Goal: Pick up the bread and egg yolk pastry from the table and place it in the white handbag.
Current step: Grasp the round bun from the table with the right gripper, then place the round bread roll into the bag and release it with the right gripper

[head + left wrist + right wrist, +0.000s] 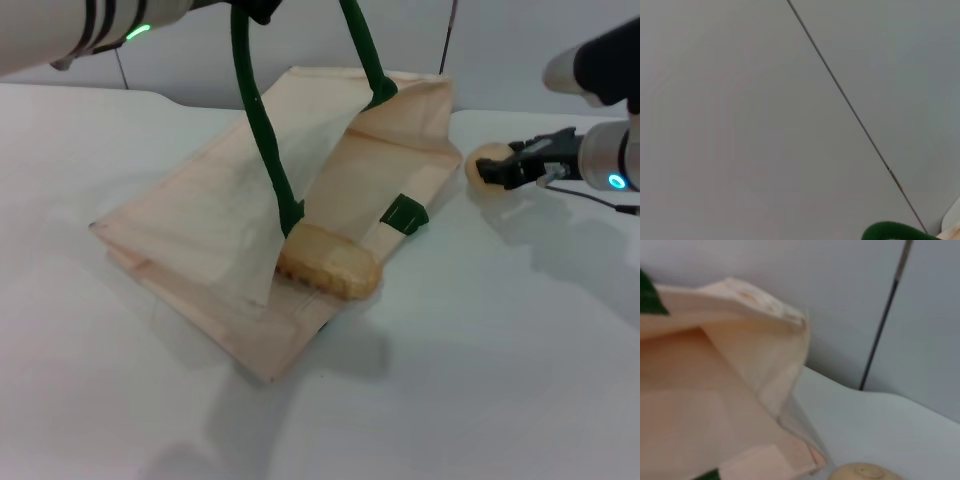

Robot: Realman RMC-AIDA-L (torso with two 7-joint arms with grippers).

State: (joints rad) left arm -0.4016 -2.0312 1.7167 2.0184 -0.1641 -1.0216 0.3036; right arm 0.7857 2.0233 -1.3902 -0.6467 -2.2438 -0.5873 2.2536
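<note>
The bread [328, 262] already lies at the white handbag [210, 250] mouth. The right hand [500, 170] apparently pinches the egg yolk pastry [487, 160] near the table's [480, 380] far right edge; bagging it remains.

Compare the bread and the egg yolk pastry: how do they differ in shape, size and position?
The bread is an elongated loaf; the egg yolk pastry is a small round ball. The bread lies at the white handbag mouth; the pastry sits on the table by the right gripper. Both are pale tan.
</note>
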